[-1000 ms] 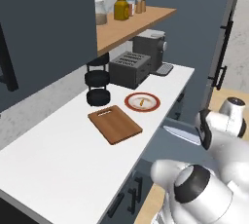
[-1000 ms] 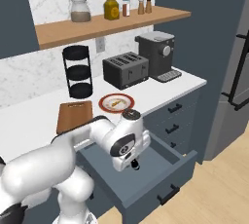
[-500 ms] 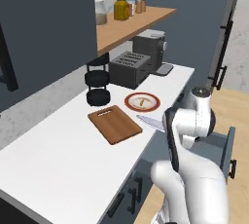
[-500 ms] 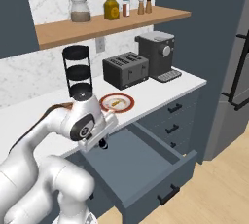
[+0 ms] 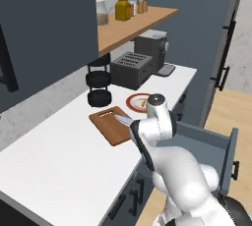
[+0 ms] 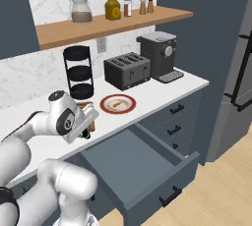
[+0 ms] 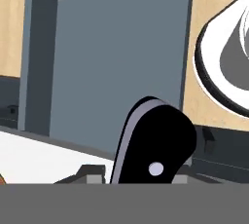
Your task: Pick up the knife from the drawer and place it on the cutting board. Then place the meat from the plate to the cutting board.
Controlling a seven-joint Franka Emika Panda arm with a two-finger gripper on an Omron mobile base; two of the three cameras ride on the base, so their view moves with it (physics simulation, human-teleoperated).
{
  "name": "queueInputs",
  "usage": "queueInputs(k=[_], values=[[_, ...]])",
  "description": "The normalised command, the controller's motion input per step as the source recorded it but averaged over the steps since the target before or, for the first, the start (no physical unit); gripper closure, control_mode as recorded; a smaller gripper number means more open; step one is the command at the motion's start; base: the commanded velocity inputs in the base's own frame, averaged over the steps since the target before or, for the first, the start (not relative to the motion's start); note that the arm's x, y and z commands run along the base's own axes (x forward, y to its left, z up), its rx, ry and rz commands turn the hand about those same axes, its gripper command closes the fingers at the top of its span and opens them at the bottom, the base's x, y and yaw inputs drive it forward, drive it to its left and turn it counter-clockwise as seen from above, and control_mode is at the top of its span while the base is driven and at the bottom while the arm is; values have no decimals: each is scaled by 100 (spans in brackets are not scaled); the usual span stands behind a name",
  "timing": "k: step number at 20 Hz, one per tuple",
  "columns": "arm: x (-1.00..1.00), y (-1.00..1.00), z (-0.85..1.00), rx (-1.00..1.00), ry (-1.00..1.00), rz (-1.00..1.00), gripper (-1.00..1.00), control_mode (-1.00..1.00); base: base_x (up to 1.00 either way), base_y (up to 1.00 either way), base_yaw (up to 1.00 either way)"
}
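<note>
My gripper (image 7: 141,175) is shut on the knife's black handle (image 7: 156,142), held above the counter's front edge. In the left base view the silver blade (image 5: 123,120) sticks out from the hand over the far part of the reddish-brown cutting board (image 5: 109,125). In the right base view the blade (image 6: 84,121) is hidden by the hand and the board (image 6: 87,105) is mostly hidden behind it. The red-rimmed plate (image 5: 138,102) sits just right of the board with the small tan meat (image 6: 117,103) on it. The blue-grey drawer (image 6: 147,163) stands pulled out and holds nothing.
A black tiered rack (image 6: 78,72) stands behind the board, with a toaster (image 6: 127,70) and a coffee machine (image 6: 158,55) further right. A wooden shelf with jars (image 6: 106,22) hangs above. The drawer's front (image 5: 229,161) juts out beside the arm.
The arm has lifted the knife out of the drawer and swung it left over the counter edge, so the blade now reaches the board's far part.
</note>
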Motion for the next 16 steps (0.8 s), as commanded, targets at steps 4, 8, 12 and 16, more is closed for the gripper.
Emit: queueInputs(k=[4, 8, 12, 16], values=[[100, 48, -5, 0, 21, -7, 100, -100, 0, 0, 0], [80, 21, 11, 0, 13, 0, 100, -100, 0, 0, 0], [61, 31, 7, 0, 4, -1, 100, -100, 0, 0, 0], [41, 50, -11, 0, 0, -10, 100, -100, 0, 0, 0]])
